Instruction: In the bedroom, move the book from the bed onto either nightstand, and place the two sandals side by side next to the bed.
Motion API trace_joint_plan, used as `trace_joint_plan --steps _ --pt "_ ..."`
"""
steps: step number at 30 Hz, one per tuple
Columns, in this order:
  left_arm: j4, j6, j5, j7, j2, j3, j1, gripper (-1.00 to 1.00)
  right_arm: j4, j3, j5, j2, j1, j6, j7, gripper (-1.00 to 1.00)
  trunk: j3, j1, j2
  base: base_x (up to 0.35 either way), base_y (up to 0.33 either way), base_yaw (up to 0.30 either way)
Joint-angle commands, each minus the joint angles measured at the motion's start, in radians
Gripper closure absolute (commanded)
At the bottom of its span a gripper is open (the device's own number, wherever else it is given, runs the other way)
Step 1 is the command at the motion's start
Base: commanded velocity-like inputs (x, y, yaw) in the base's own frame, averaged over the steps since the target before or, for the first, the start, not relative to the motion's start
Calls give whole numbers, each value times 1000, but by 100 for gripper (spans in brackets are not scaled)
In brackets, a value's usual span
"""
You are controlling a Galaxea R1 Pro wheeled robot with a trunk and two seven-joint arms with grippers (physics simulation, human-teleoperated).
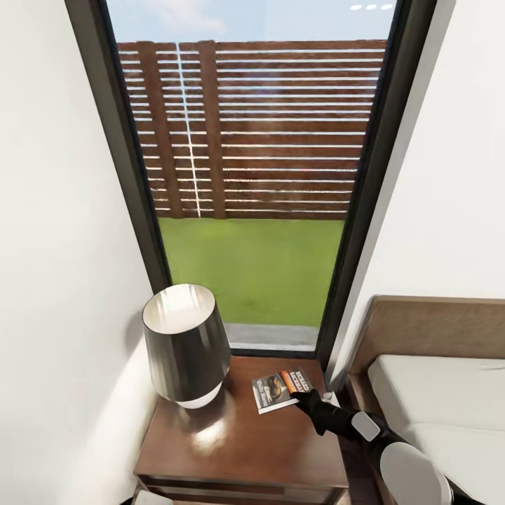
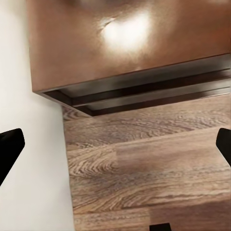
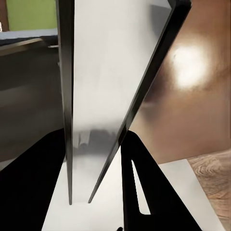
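The book [image 1: 279, 390], with its dark cover and orange band, is held cover-up above the back right of the nightstand [image 1: 238, 449] top. My right gripper [image 1: 304, 400] reaches in from the bed side and is shut on the book's right edge. In the right wrist view the book [image 3: 106, 91] is seen edge-on, pinched between the two black fingers [image 3: 144, 187], above the nightstand's glossy top [image 3: 192, 96]. My left gripper [image 2: 117, 149] hangs open over the wood floor [image 2: 144, 178], in front of the nightstand's drawer front [image 2: 144, 91]. The bed [image 1: 442, 400] lies at the right. The sandals are out of view.
A grey lamp [image 1: 186, 344] stands on the left half of the nightstand, close to the book. Behind it is a tall dark-framed window [image 1: 252, 175]. A white wall [image 1: 63, 245] closes the left side, and the brown headboard [image 1: 428, 326] rises at the right.
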Motion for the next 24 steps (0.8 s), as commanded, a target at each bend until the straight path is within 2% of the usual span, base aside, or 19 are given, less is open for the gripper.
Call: trace_joint_plan --steps 1,24 --pt "0 -3 9 4 1 -9 -1 -100 -2 0 -12 0 0 9 -4 100 -4 4 -8 0 0 0" --pt "0 -3 9 4 -1 -10 -1 -100 -1 2 -10 0 0 11 -25 100 -76 92 -169 0 0 0"
